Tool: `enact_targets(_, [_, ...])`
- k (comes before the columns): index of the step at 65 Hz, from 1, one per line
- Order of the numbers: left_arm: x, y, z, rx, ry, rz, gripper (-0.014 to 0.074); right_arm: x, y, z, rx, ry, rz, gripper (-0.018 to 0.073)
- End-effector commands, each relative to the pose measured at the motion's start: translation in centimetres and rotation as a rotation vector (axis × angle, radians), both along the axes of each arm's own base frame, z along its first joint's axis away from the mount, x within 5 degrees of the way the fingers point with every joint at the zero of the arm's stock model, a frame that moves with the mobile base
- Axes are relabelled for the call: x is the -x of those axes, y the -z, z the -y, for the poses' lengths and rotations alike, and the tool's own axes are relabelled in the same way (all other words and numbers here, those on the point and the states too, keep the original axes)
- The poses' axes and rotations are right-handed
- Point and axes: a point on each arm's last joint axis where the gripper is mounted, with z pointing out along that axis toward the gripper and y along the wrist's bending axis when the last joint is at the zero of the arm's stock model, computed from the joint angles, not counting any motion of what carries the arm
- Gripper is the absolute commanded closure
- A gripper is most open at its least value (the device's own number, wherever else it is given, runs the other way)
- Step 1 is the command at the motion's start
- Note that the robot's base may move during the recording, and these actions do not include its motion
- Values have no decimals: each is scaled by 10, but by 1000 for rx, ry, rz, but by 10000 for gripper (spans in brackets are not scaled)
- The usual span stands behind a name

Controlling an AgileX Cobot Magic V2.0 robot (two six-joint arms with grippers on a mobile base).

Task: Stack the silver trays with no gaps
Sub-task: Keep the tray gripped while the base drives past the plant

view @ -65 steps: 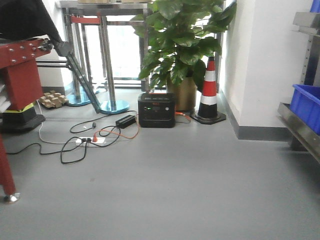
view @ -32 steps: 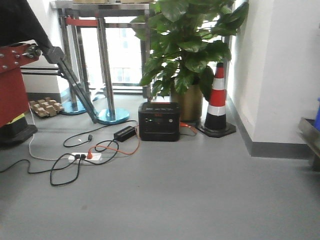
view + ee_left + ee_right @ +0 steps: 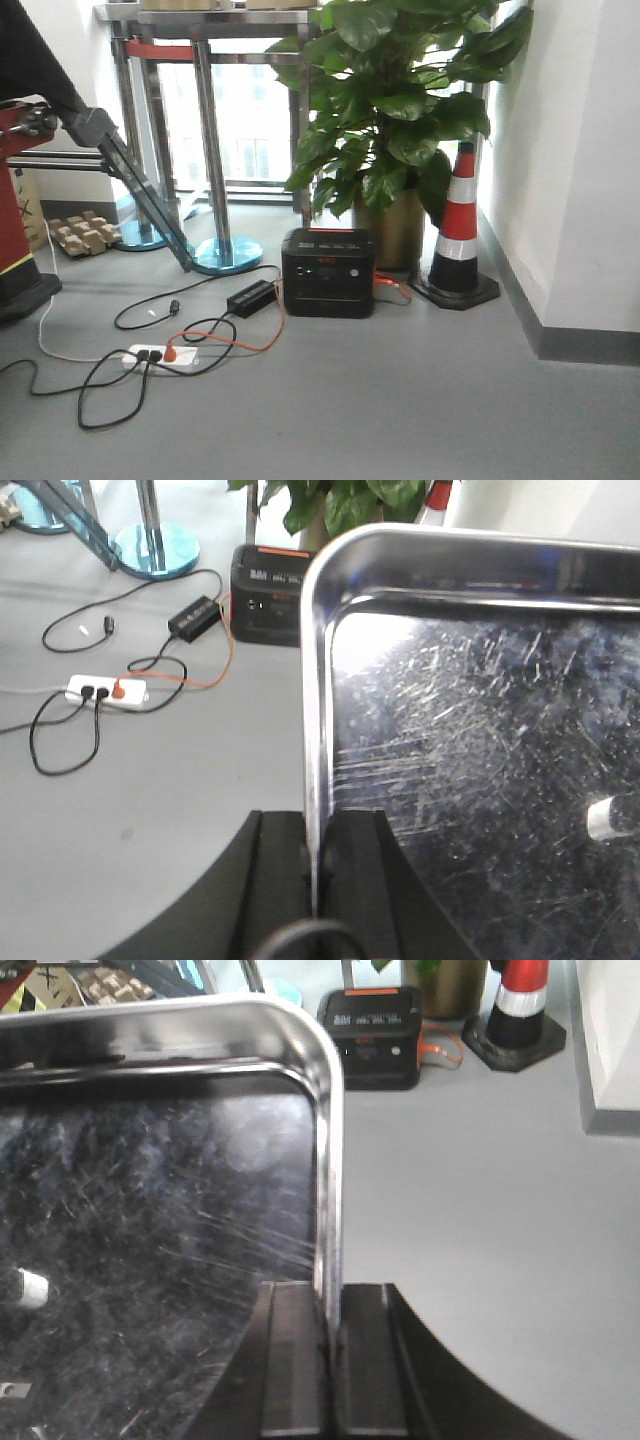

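Observation:
One silver tray is held off the floor between both arms, its scratched shiny inside facing the wrist cameras. In the left wrist view, my left gripper is shut on the tray's left rim, with a black finger on each side of the thin edge. The right wrist view shows the same tray, and my right gripper is shut on its right rim. Grey floor lies beneath the tray. Neither the tray nor the grippers appear in the front view.
Ahead on the floor stand a black power station, a big potted plant and a striped traffic cone by the white wall. Cables and a power strip lie left of centre. Steel stanchions and a red frame stand at the left.
The front view has swung left and come closer. The power station, plant and cone have shifted right and grown larger. The blue bin and steel shelf have left the view on the right.

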Motion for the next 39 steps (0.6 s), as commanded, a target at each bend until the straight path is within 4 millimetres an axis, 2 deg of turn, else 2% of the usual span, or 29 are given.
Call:
enact_targets(1, [1, -8, 2, 28, 34, 54, 613, 0, -7, -1, -18, -25, 53, 637])
enact_targets(39, [0, -11, 0, -4, 15, 85, 613, 0, -7, -2, -20, -26, 56, 637])
